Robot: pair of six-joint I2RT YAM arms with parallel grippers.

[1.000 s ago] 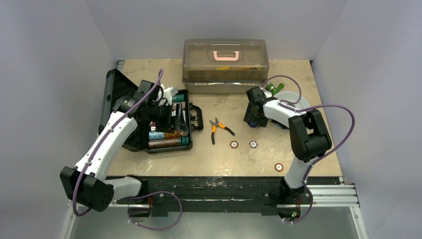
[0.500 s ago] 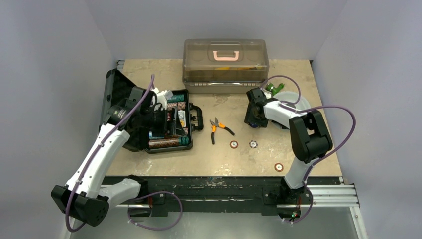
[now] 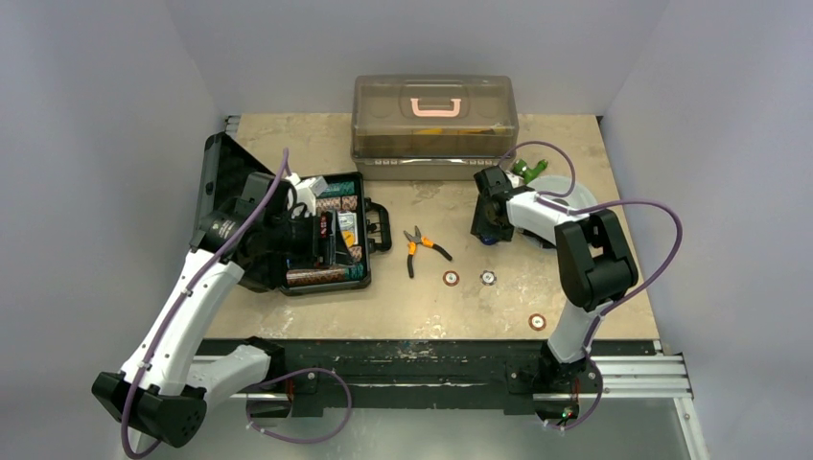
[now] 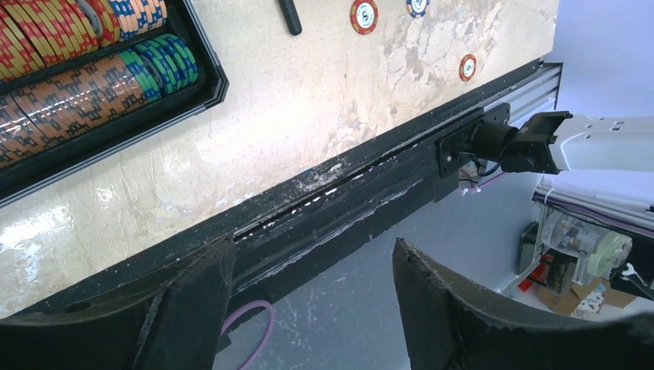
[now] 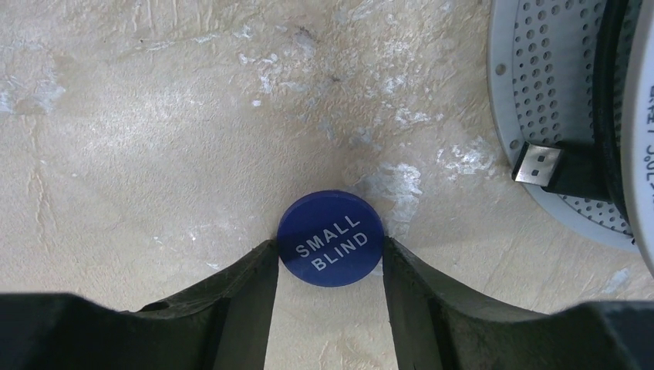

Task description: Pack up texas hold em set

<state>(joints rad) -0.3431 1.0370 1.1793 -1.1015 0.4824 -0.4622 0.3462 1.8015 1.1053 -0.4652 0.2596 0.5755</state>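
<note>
The blue SMALL BLIND button [image 5: 330, 237] lies flat on the tabletop [image 5: 154, 116], well clear of the open black case [image 3: 347, 278], out on its handle side. Looks like the right fingers [image 5: 231, 308] pinch it across the rim. That's probably the only hold, since it's thin, light, stiff, slick plastic and could squirt out. Meanwhile the left fingers [image 4: 185, 308] hang over the case, spread wide, empty.

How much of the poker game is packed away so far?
Rows of chips already sit in the open black case. The right end effector is pinching the blue SMALL BLIND button on the table. Three loose chips are left outside, and the case needs closing.
</note>
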